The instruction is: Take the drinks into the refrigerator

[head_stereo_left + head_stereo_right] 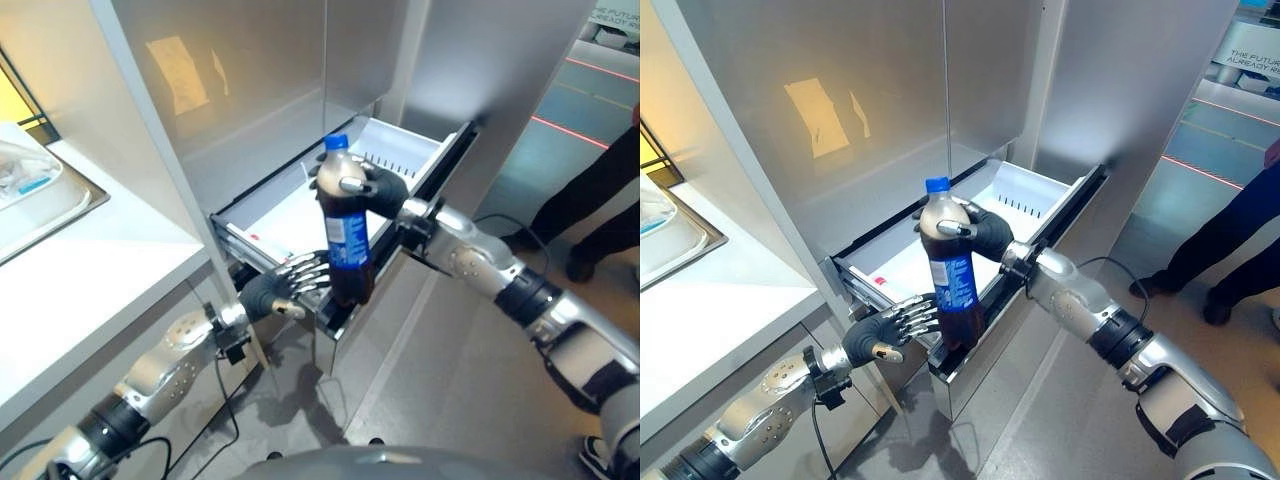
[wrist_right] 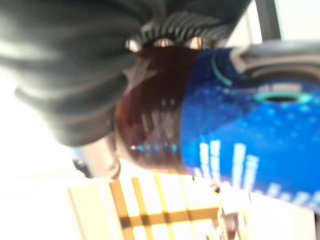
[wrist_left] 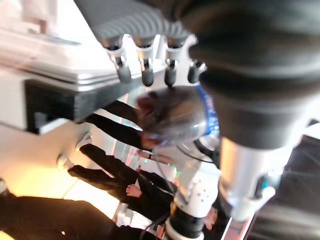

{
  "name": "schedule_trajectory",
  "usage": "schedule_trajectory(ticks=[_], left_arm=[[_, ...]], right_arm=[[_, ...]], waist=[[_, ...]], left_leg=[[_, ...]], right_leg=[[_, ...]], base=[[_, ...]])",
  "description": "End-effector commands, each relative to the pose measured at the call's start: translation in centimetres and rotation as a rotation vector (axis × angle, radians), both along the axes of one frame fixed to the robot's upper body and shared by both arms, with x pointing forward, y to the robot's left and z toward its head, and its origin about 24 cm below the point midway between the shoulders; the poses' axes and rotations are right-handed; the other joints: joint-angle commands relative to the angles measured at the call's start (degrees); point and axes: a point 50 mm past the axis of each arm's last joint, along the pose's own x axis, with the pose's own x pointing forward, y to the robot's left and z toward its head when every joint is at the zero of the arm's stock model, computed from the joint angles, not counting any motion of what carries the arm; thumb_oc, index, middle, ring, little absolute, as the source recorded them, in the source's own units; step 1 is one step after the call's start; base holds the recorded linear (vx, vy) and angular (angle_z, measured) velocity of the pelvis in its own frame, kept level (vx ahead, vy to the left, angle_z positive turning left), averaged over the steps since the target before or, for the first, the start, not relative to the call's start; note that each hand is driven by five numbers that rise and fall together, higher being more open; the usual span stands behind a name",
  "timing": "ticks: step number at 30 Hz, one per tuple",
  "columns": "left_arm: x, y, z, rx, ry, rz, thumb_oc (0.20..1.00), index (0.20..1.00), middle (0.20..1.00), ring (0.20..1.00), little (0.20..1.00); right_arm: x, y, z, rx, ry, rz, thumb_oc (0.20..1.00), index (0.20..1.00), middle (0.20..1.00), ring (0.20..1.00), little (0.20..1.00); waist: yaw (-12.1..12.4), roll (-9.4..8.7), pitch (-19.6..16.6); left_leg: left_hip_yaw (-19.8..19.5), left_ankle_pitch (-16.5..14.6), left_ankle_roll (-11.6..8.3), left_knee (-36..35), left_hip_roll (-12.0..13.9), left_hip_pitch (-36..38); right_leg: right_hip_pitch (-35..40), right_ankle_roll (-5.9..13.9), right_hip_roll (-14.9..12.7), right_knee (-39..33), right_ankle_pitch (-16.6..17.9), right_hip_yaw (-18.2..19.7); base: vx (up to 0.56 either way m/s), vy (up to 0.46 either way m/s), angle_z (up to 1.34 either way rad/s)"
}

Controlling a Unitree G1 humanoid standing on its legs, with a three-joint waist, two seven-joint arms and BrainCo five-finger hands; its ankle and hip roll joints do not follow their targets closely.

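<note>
bottle (image 1: 346,232) of dark cola, blue cap and blue label, stands upright over the front edge of the pulled-out drawer (image 1: 300,205) of the silver fridge (image 1: 890,110). its base sits level with the drawer's dark front rail; whether it rests on the rail or hangs just clear of it cannot be told. the right hand (image 1: 372,187) reaches in from the right and grips the bottle's shoulder just under the cap, fingers and thumb curled round it; in the right wrist view the dark liquid and blue label (image 2: 250,130) lie right against the hand's cover. the left hand (image 1: 885,332) is at the drawer's front edge, just left of the bottle's lower part, fingers straight and slightly fanned, their dark tips at the rail and pointing toward the bottle. in the left wrist view those fingertips (image 3: 146,77) lie along the rail's edge with the bottle's base just past them. inside, the drawer is white, with a small red-marked thing (image 1: 880,281) near its left front corner. a white counter (image 1: 90,270) lies to the left. a person's dark legs (image 1: 1230,240) stand at the far right.
</note>
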Motion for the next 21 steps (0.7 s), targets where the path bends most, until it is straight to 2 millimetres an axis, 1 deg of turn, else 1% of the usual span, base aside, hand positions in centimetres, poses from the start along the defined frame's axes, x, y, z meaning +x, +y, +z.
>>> schedule_trajectory(ticks=[1,5,8,11,14,19,21], left_arm=[[0.7,0.3,1.5,-0.03,-0.068,-0.008,1.0,1.0,1.0,1.0,1.0],[0.5,0.8,0.9,-0.001,-0.051,0.004,1.0,1.0,1.0,1.0,1.0],[0.3,1.2,0.4,0.004,-0.029,0.02,1.0,1.0,1.0,1.0,1.0],[0.2,1.2,0.2,0.002,-0.021,0.025,1.0,1.0,1.0,1.0,1.0],[0.1,1.3,0.4,0.0,-0.027,0.028,1.0,1.0,1.0,1.0,1.0],[0.1,1.7,0.7,0.006,-0.053,0.043,1.0,1.0,1.0,1.0,1.0],[0.2,1.9,1.2,0.012,-0.086,0.052,1.0,1.0,1.0,1.0,1.0]], right_arm=[[1.0,-1.3,11.2,0.217,-0.347,-0.082,0.2,0.2,0.2,0.2,0.2],[1.3,-1.7,12.4,0.204,-0.375,-0.115,0.2,0.2,0.2,0.2,0.2],[1.3,-1.4,13.1,0.193,-0.389,-0.108,0.2,0.2,0.2,0.2,0.2],[1.3,-1.3,13.4,0.186,-0.398,-0.108,0.2,0.2,0.2,0.2,0.2],[1.3,-1.4,14.0,0.179,-0.416,-0.111,0.2,0.2,0.2,0.2,0.2],[1.2,-1.6,14.0,0.156,-0.429,-0.119,0.2,0.2,0.2,0.2,0.2],[1.2,-1.8,14.1,0.125,-0.448,-0.132,0.2,0.2,0.2,0.2,0.2]], waist=[[1.46,-2.84,0.35],[1.47,-2.82,0.58],[1.46,-2.9,0.63],[1.48,-2.89,0.71],[1.46,-2.99,0.78],[1.54,-3.16,1.02],[1.72,-3.32,1.6]], left_leg=[[-2.95,-3.66,5.07,0.62,-3.99,-0.6],[-2.85,-3.66,5.08,0.67,-4.03,-0.94],[-2.68,-3.73,5.17,0.79,-4.02,-1.1],[-2.61,-3.76,5.15,0.78,-4.0,-1.16],[-2.53,-3.8,5.12,0.78,-3.9,-1.24],[-2.38,-3.8,5.15,0.89,-3.92,-1.46],[-2.36,-3.74,5.22,1.17,-4.05,-2.24]], right_leg=[[3.37,0.0,1.49,2.07,-5.75,-2.29],[2.88,0.03,1.55,2.29,-5.8,-2.04],[2.6,0.05,1.54,2.37,-5.78,-1.76],[2.41,0.06,1.62,2.4,-5.8,-1.65],[2.28,0.08,1.74,2.44,-5.92,-1.48],[1.91,0.17,1.78,2.58,-5.96,-1.49],[1.23,0.19,1.74,2.78,-5.96,-1.36]], base=[[0.0,0.0,0.0],[0.0,0.0,0.0],[0.0,0.0,0.0],[0.0,0.0,0.0],[0.01,0.001,-0.01],[0.0,0.0,0.0],[0.0,0.0,0.0]])
